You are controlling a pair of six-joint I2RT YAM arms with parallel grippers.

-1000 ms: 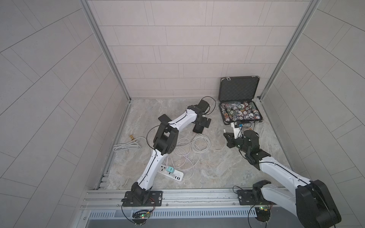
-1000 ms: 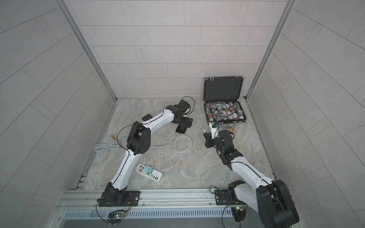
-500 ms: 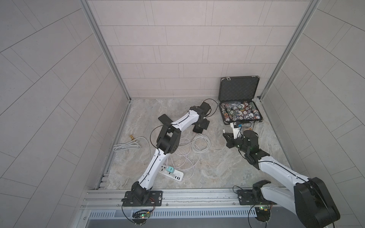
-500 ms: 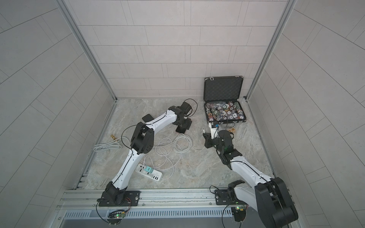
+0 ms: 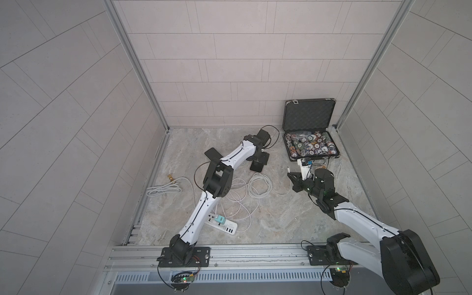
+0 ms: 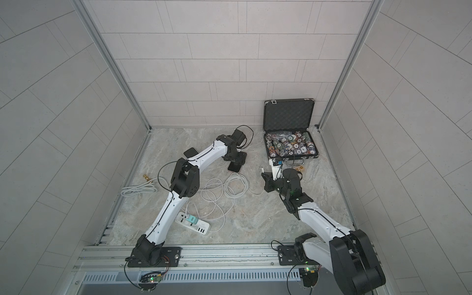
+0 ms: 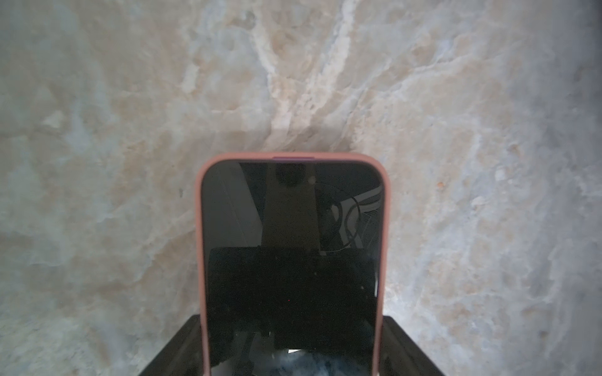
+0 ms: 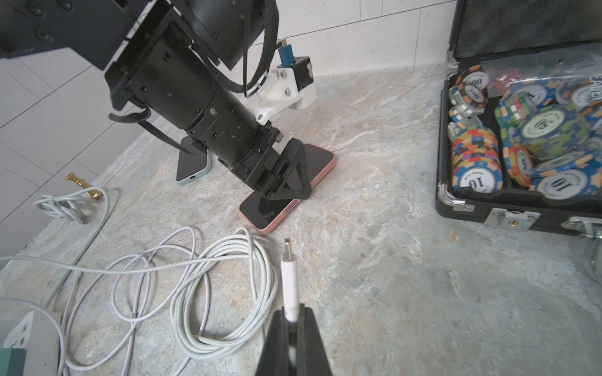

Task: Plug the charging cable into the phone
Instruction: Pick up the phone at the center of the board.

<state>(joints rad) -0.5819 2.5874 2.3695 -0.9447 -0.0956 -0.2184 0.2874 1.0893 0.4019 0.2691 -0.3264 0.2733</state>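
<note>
In both top views the phone (image 5: 256, 167) (image 6: 235, 167) lies flat on the table (image 5: 281, 222) under the left gripper (image 5: 259, 160). The right gripper (image 5: 291, 175) hangs apart from it, to one side.

Left wrist view: the phone (image 7: 293, 260), glossy black in a matte pink case (image 7: 199, 260) with rounded corners, runs out from between the fingers (image 7: 172, 353). They stand wide astride it, but we cannot tell whether they press it. We judge the phone should be pinned squarely first, as a smooth case may slide on the polished, veined table.

Right wrist view: the right gripper (image 8: 292, 317) is clamped on the white plug (image 8: 289, 270), thin metal tip forward. We take the purple slot (image 8: 291, 206) in the phone's far end, beyond the left fingers, for the port. We would level the plug, line it up with the slot and push straight, keeping the limp cable (image 8: 234, 247) slack.
</note>
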